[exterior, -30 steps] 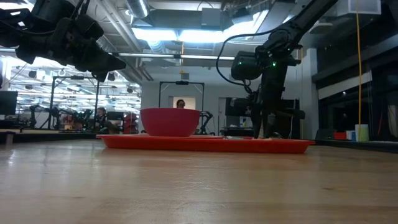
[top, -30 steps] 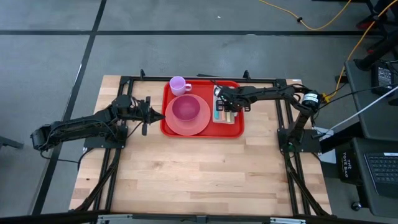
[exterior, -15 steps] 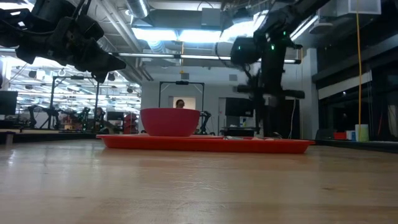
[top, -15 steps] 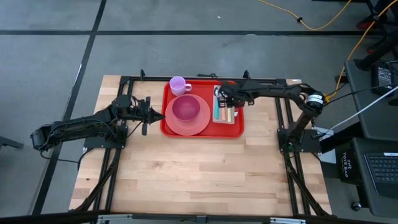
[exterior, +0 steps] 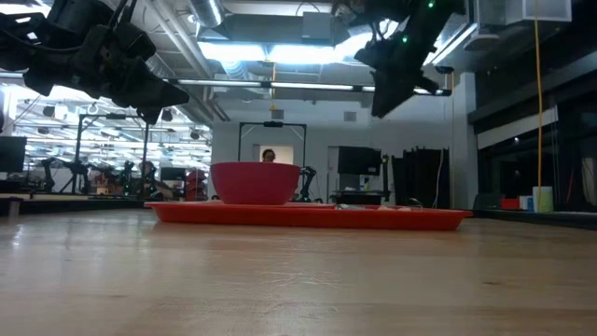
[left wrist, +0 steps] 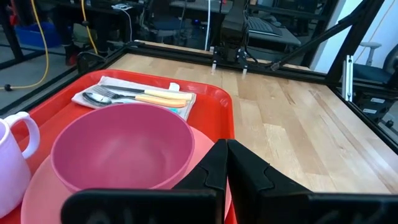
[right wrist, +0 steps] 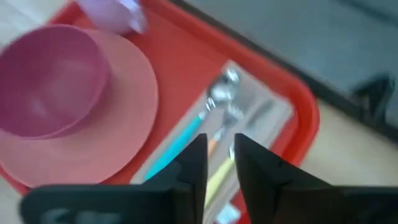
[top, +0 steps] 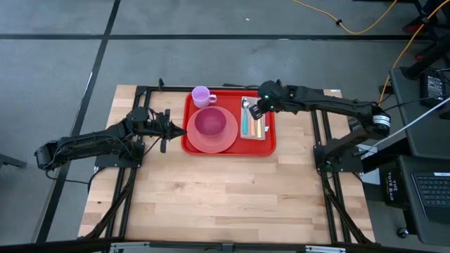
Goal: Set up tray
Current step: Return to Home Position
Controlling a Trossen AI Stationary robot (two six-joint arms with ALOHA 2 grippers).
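Observation:
The red tray [top: 264, 144] lies at the table's far middle. On it a pink bowl [top: 209, 124] sits on a salmon plate [top: 223, 142], with a lilac mug [top: 202, 95] at the far left corner. Cutlery [top: 251, 121] lies on a pale napkin [left wrist: 112, 85] along the tray's right side. My right gripper [right wrist: 220, 158] hangs high above the cutlery's far end, tilted down, its fingers a narrow gap apart with nothing between them. My left gripper [left wrist: 227, 162] is shut and hovers off the table beside the tray's left edge, pointing at the plate.
Black frame rails [top: 320, 126] run along both sides of the table, past the tray. Bare wood [top: 225, 200] fills the near half. In the low view a person [exterior: 270, 156] shows in the room far behind the bowl.
My right gripper has risen well clear of the tray from the cutlery, drawing a little toward the far right and rolling about its own line. The cutlery stays lying on the napkin.

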